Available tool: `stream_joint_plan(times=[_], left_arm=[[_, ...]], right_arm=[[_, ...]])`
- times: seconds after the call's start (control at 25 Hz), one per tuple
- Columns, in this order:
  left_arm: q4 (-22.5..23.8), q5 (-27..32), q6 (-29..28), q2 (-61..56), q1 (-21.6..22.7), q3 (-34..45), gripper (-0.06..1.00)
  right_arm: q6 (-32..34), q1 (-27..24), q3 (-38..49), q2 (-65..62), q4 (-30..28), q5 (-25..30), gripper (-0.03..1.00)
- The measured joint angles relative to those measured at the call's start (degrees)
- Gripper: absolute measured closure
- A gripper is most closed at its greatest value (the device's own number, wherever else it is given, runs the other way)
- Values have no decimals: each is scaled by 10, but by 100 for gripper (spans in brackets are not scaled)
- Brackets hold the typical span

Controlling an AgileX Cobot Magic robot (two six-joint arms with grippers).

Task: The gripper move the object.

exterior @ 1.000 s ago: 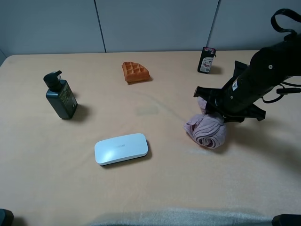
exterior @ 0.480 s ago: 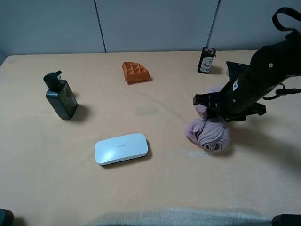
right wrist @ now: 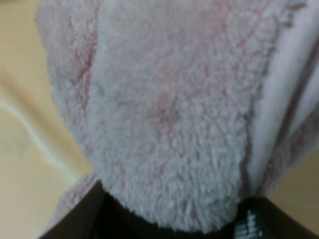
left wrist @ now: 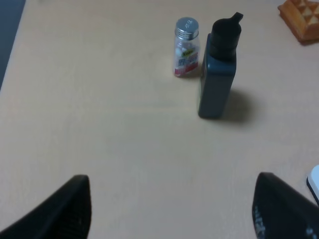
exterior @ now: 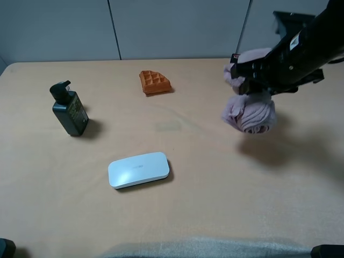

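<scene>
Item one, left arm: your left gripper is idling with its dark fingers standing wide apart on nothing, looking over the black pump bottle and a small clear bottle just beside it. Item two, left of the high frame: that pump bottle is standing upright on the tan table. Item three, lower centre: the white case is lying flat. Item four, upper centre: the orange waffle is sitting near the table's back edge. Item five, upper right: the object, a pink rolled towel, is hanging clear of the table and casting its shadow lower right. Its long axis is running roughly up and down the frame, with one lobe above the fingers and one below. Item six, far right: your right gripper is clamping the object at its cinched middle, and pink pile is filling the right wrist view. Your right arm alone is carrying it, so any set-down is depending on that grip; the left arm is idling well apart.
</scene>
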Motion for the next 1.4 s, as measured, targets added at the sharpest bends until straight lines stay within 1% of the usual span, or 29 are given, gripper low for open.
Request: stream_joint_plan(times=[0.16,0.28,0.36,0.64,0.76,1.04,1.4], left_arm=[[0,0,0,0,0,0,21],[0,0,0,0,0,0,21],[0,0,0,0,0,0,21],[0,0,0,0,0,0,21],[0,0,0,0,0,0,21],[0,0,0,0,0,0,21],[0,0,0,0,0,0,21]], right_arm=[[-43,-44,-43,-21,0,56,62],[-79,-79,-59,-30,-1,80,62],[-99,-98,-63,-36,-1,86,62],[-130,-156,-72,-56,-2,85,62],[-144,-178,-89,-56,-2,87,62],[-147,-190,-181,-21,-2,94,62],[-147,-190,-325,92,-5,135,62]])
